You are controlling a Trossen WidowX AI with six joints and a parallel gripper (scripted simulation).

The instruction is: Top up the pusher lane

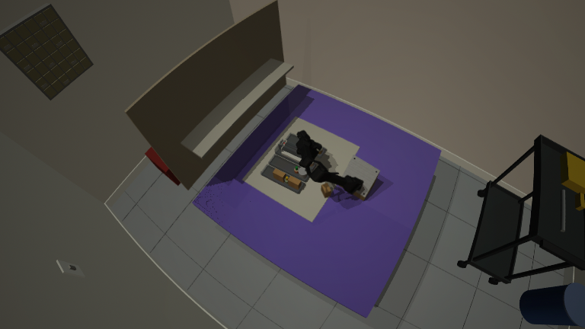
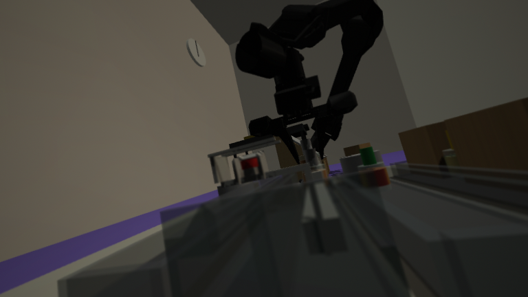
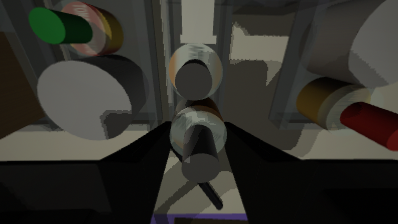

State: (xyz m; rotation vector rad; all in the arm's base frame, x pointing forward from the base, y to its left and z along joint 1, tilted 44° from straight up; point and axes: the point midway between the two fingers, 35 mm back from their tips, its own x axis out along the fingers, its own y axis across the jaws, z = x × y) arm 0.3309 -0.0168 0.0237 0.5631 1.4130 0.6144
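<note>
1. Nearest the lens in the wrist view, the claw [image 3: 197,127] [image 2: 310,161] is closed on a jar with a dark grey knob [image 3: 198,131] [image 2: 304,143], low in the centre of the frame. From the top, the arm [image 1: 327,174] covers the claw.
2. Just above it in the wrist frame is the matching jar [image 3: 195,72] [image 2: 313,157], also grey-knobbed, in the middle lane. Whether the held jar touches the lane floor, I cannot tell.
3. A white pusher [image 3: 198,22] sits right behind that second jar, at the top centre of the wrist frame.
4. At the left of the same frame, a pale drum [image 3: 85,100] [image 2: 350,163] [image 1: 302,170] stands just beside a green-knobbed jar [image 3: 95,30] [image 2: 368,155] [image 1: 296,168].
5. On its right side are a red-knobbed jar [image 3: 370,125] and a grey drum [image 3: 382,45] above it.
6. In the top view, the lanes lie on a cream sheet [image 1: 312,209] over the purple bench [image 1: 347,245] [image 2: 111,225] [image 3: 162,218].
7. Farther off, a black cart [image 1: 533,188] stands at the right, with a blue bin [image 1: 545,305] in the lower right corner.
8. A round clock [image 2: 196,53] hangs on the wall, upper left of the exterior frame.
</note>
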